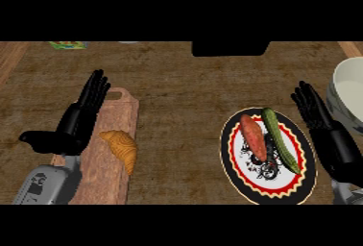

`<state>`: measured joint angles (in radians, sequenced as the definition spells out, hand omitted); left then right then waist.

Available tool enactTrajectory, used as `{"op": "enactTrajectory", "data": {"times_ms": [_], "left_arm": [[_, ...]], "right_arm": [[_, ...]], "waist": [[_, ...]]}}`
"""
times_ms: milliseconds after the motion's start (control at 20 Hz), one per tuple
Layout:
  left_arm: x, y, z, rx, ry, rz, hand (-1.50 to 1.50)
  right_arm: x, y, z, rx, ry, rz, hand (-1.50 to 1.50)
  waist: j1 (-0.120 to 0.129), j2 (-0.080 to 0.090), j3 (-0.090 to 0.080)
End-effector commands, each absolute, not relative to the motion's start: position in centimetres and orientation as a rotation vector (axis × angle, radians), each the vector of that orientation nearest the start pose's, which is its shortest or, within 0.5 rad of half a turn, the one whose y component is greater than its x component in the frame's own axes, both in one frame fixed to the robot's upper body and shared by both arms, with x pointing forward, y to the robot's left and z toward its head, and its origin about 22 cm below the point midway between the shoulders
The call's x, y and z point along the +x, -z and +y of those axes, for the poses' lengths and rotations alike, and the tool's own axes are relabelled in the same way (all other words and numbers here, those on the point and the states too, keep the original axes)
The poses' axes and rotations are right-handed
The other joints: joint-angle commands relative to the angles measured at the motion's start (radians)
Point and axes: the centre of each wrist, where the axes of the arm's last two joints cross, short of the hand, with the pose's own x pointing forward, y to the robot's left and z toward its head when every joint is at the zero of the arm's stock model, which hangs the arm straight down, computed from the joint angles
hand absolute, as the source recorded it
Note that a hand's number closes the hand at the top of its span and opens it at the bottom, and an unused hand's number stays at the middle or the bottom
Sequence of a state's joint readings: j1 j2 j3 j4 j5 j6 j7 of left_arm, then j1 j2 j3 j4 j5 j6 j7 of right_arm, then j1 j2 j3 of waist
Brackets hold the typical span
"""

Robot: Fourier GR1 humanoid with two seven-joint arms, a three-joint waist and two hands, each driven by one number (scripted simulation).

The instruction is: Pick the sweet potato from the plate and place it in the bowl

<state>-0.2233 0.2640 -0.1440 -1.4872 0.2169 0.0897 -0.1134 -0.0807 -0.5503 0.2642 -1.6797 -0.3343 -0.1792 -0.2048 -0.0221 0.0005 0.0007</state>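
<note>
An orange-red sweet potato (253,137) lies on a black plate (245,178) with a red and cream rim, right of the counter's middle. A green cucumber (280,141) lies beside it on the same plate. The pale bowl (349,89) stands at the right edge, partly cut off. My right hand (325,129) is open, fingers straight, between the plate and the bowl, touching neither vegetable. My left hand (77,122) is open at the left, over the cutting board's edge.
A wooden cutting board (110,158) with a croissant (122,149) on it lies at the left. A dark box (230,48) sits at the far edge, with a green packet (68,45) at the far left.
</note>
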Motion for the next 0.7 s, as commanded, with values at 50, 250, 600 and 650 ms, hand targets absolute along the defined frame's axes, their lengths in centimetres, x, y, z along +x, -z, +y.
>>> {"op": "enactTrajectory", "data": {"times_ms": [50, 250, 600, 650], "left_arm": [[30.2, -4.1, 22.3, -0.074, 0.232, -1.73, 0.0], [28.0, -4.3, 22.3, -0.098, 0.388, -1.644, 0.0], [26.5, -2.7, 20.0, -0.182, 0.389, -1.594, 0.0], [25.6, -4.2, 19.9, -0.155, 0.376, -1.588, 0.0]], "right_arm": [[24.9, -7.2, -28.7, -0.04, -0.151, -1.802, 1.5], [27.6, -8.1, -30.7, -0.039, 0.022, -1.754, 1.5], [27.8, -0.1, -27.7, -0.207, -0.203, -1.663, -1.5], [28.6, -2.3, -27.5, -0.268, -0.277, -1.659, -1.5]], "waist": [[0.014, -0.001, -0.001], [0.029, 0.0, 0.0], [0.029, 0.001, 0.0], [0.034, -0.001, 0.0]]}}
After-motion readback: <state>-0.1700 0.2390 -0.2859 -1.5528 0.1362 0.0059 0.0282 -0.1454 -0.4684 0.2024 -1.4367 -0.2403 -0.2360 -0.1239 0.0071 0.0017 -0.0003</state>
